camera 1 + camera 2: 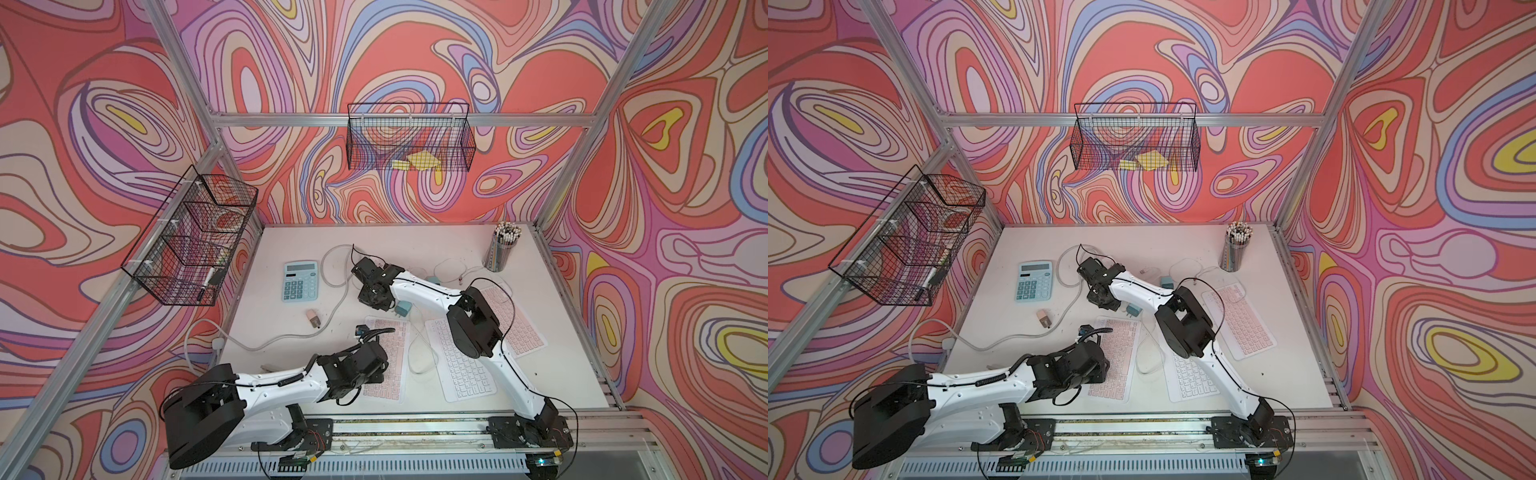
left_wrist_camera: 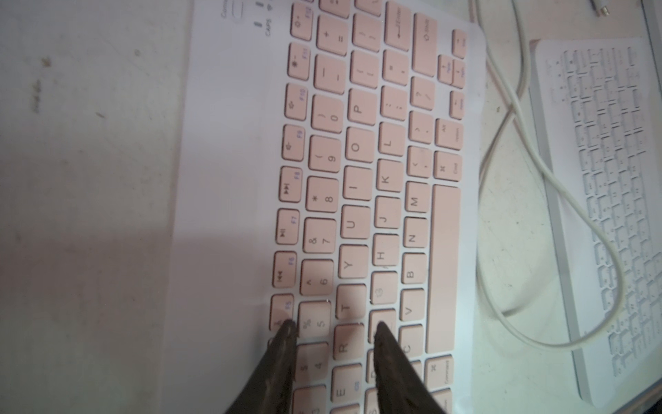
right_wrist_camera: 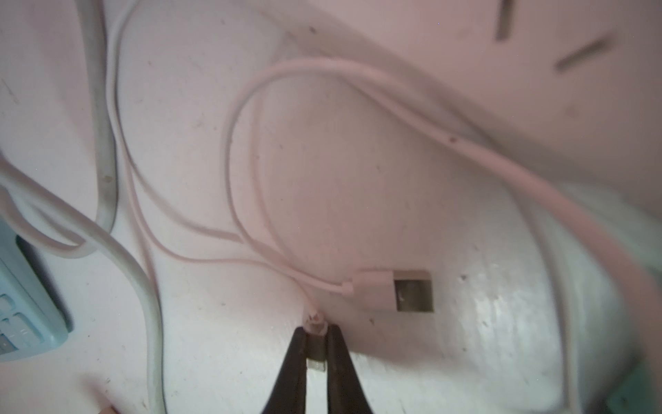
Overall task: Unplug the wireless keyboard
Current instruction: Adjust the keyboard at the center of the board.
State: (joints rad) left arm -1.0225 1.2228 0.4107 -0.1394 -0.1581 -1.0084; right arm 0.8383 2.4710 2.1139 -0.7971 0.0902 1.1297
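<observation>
A pink wireless keyboard (image 1: 388, 353) (image 2: 361, 150) lies at the front left of the table. My left gripper (image 2: 335, 325) stands over it, fingers a little apart, tips resting on the keys near 5 and F, nothing held between them. No cable runs into the part of the keyboard that shows in the left wrist view. My right gripper (image 3: 317, 331) is farther back near the calculator, shut on the small plug (image 3: 317, 344) of a thin pink cable (image 3: 250, 118). The cable's USB end (image 3: 394, 290) lies loose on the table.
A white keyboard (image 1: 461, 365) and a second pink keyboard (image 1: 515, 324) lie to the right. A white cable (image 1: 419, 353) loops between keyboards. Calculator (image 1: 300, 280), green adapter (image 1: 402, 309), thick white cord (image 1: 291, 336) and pencil cup (image 1: 500, 249) stand around. Wire baskets (image 1: 195, 237) hang on the walls.
</observation>
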